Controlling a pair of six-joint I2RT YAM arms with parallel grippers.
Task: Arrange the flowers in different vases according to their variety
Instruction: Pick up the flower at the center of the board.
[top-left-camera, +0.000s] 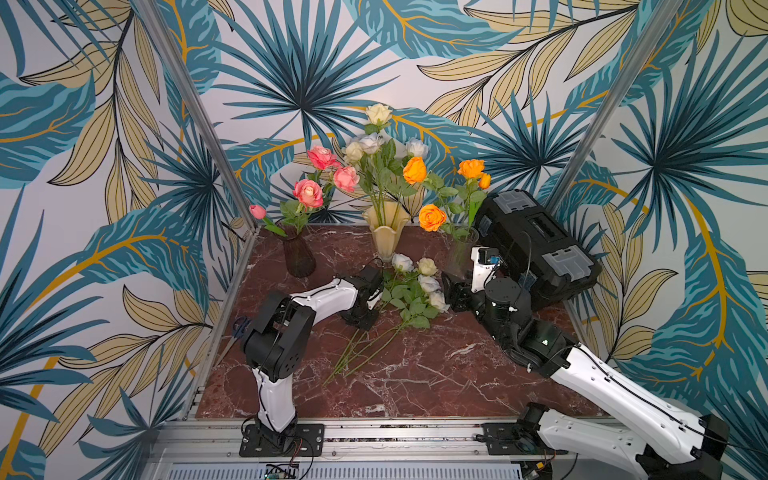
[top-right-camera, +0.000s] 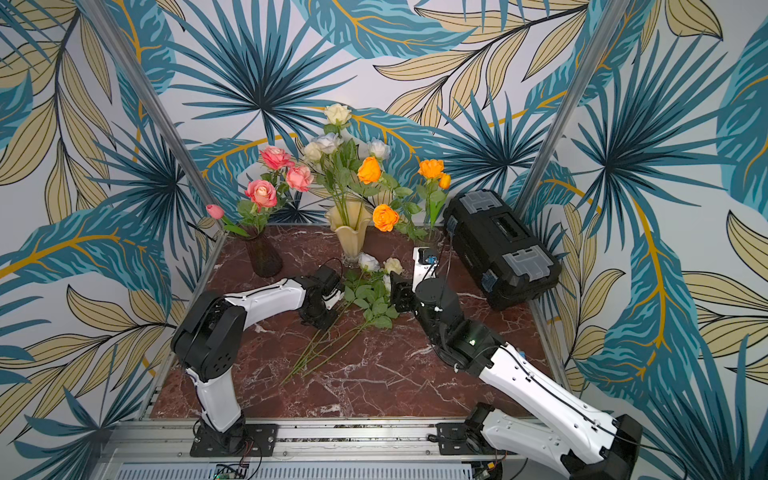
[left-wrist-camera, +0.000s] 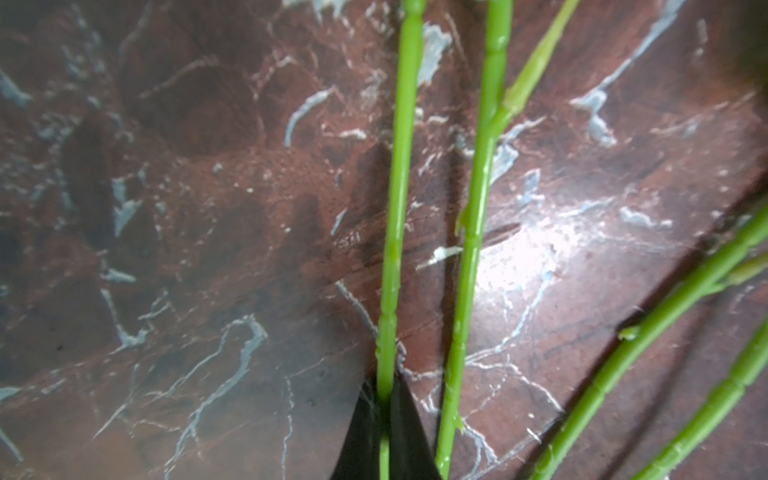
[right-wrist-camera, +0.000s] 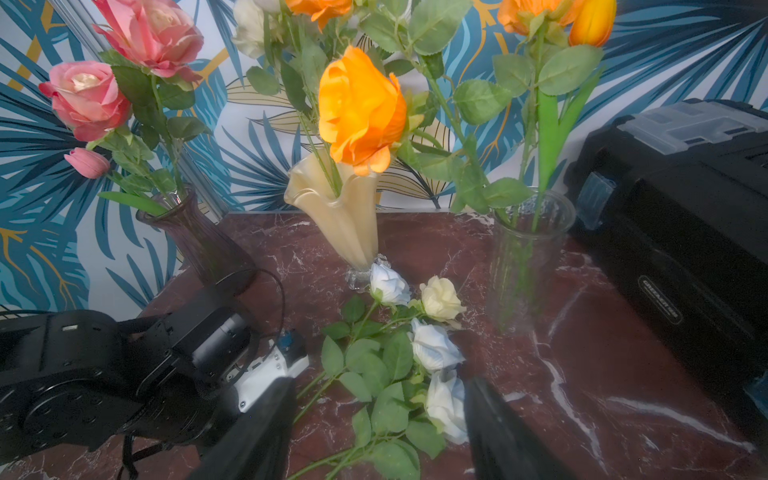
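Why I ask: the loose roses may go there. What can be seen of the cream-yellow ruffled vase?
The cream-yellow ruffled vase stands upright at the back middle of the marble table, between the dark purple vase and the clear glass cylinder. Glossy, glass-like trumpet, wavy flared rim, narrowing to a clear foot. Stems of white and pale-blue roses stand in it. A loose pale-blue rose head lies by its foot.

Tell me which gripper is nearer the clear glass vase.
Right. The right gripper hovers open close by the clear glass vase; the left gripper sits farther off, shut on a stem.
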